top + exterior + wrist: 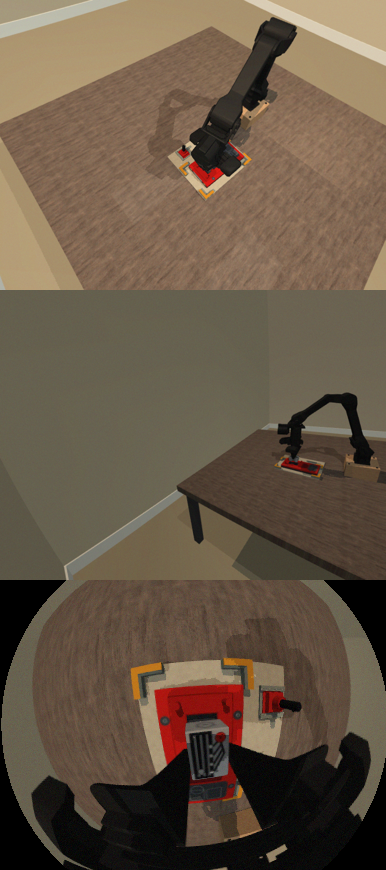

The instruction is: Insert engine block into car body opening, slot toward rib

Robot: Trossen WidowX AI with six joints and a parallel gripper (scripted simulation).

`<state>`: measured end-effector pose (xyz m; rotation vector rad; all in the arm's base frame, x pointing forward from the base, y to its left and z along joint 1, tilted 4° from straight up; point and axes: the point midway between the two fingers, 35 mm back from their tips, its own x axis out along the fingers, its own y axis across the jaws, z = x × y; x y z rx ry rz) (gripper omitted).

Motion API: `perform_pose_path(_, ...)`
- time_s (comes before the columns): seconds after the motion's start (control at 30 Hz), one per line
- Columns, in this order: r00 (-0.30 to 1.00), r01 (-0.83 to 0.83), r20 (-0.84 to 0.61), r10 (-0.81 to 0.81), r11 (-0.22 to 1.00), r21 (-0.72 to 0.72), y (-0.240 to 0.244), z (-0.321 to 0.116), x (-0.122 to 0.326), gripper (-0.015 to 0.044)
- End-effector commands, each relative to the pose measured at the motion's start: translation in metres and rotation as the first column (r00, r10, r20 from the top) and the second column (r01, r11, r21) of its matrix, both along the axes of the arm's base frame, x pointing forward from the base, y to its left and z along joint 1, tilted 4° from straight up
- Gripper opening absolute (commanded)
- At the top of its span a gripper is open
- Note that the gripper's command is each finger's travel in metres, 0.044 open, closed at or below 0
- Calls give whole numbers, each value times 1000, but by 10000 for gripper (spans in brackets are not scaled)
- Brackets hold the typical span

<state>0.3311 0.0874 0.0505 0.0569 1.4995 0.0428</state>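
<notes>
over the front part of the red car body (199, 176) (307, 468) (165, 700), we have our gripper (218, 168) (293, 458) (206, 750) pointing down, its fingers partway open and closed on the grey engine block (293, 459) (209, 750). we see the block between the two fingertips, with its ribbed top and a red round spot facing our wrist view. it stands up above the body, at the dark opening (202, 717), whose far edge shows just past the block; we cannot tell how deep it sits or whether it touches the rib. the body lies on the pale board (225, 184) (321, 461) (260, 735) among orange corner pieces (205, 194) (316, 476) (148, 667). near one edge of that board we find a small red piece with a black peg (183, 152) (272, 702), beside the body and apart from it.
</notes>
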Motion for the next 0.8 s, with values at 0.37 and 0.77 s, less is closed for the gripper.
perform_pose_path(0.37, 993, 121, -4, -121, 993, 5, -2, 0, 2, 159)
perform_pose_path(0.77, 1000, -13, 5, 14, 1000, -5, -2, 0, 2, 159)
